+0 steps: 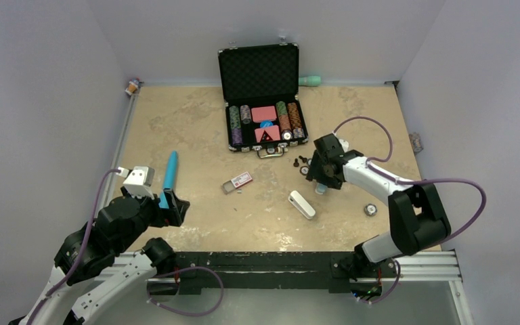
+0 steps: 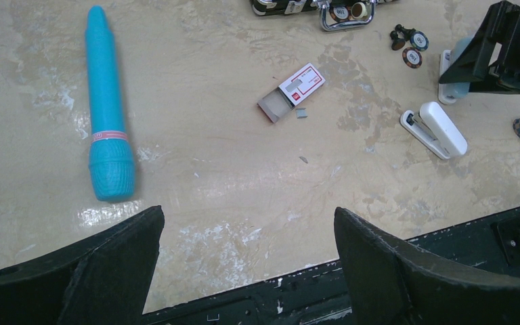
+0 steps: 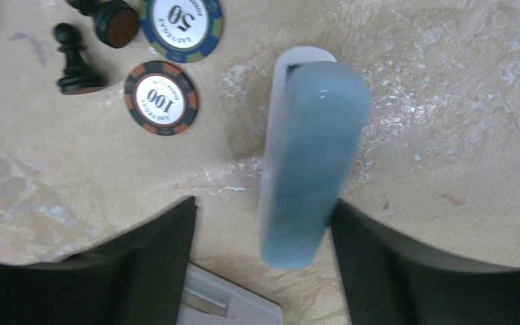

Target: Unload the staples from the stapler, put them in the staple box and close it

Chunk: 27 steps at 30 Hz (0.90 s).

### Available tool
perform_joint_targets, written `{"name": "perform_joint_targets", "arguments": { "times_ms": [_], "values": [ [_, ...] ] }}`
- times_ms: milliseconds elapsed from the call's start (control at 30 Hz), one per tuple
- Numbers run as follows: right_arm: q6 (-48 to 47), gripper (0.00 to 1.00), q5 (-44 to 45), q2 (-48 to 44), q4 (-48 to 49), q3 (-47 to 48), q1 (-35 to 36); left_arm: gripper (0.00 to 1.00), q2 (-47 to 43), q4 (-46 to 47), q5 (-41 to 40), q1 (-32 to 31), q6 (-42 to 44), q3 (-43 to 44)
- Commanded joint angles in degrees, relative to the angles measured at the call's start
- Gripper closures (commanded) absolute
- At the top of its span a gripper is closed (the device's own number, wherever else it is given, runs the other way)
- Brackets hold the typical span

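- In the top view, on the table point(image 1: 196, 135), a white stapler point(image 1: 302, 204) is seen lying closed near the middle front, apart from both arms. The right gripper point(image 1: 321, 181) is lowered over a light blue stapler point(image 1: 320, 190) just behind it, so this one is probably the one being worked on. The left gripper point(image 1: 175, 211) is held at the near left, beside a turquoise tube point(image 1: 170, 170), apparently to be out of the way. The right jaws cannot be read here, because they are covered by the wrist.
- In the left wrist view, the left jaws are shown wide open, with only bare table between them. A staple box point(image 2: 292, 91) is lying half pulled out, and a small grey strip point(image 2: 302, 114) is beside it. These may be staples, but the strip is too small to be sure. The right gripper is cut off by the upper right edge.
- In the right wrist view, the right jaws are spread around the light blue stapler and nothing is gripped. A gap is seen at the left finger. Whether the right finger point(image 3: 413, 271) touches the stapler cannot be told. The near end of the stapler is blurred, so it is not clear if its top is lifted. A pale grey part point(image 3: 230, 305) at the bottom edge is cut off and cannot be named. An orange-rimmed poker chip point(image 3: 161, 99) and a black pawn point(image 3: 76, 64) are lying to the left.
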Motion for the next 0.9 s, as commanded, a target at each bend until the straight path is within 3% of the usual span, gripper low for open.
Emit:
{"name": "perform_joint_targets", "arguments": {
  "times_ms": [0, 233, 500, 700, 867],
  "values": [
    [-1.9, 0.03, -1.3, -3.1, 2.6, -0.3, -0.1, 0.01, -0.3, 2.5, -0.8, 0.1, 0.9, -0.1],
    [-5.1, 0.02, -1.6, -6.0, 1.5, 0.8, 3.2, 0.02, -0.3, 2.5, -0.8, 0.1, 0.9, 0.0],
    [-7.1, 0.01, 1.9, -14.8, 3.3, 3.6, 17.8, 0.01, -0.1, 2.5, -0.9, 0.2, 1.0, 0.0],
    [-7.3, 0.01, 4.4, -21.4, 7.7, -0.5, 22.8, 0.01, 0.0, 2.5, -0.9, 0.1, 1.0, -0.1],
    [-6.7, 0.01, 4.2, -22.4, 5.8, -2.3, 23.7, 0.02, 0.4, 2.5, -1.0, 0.2, 1.0, -0.1]
  ]
}}
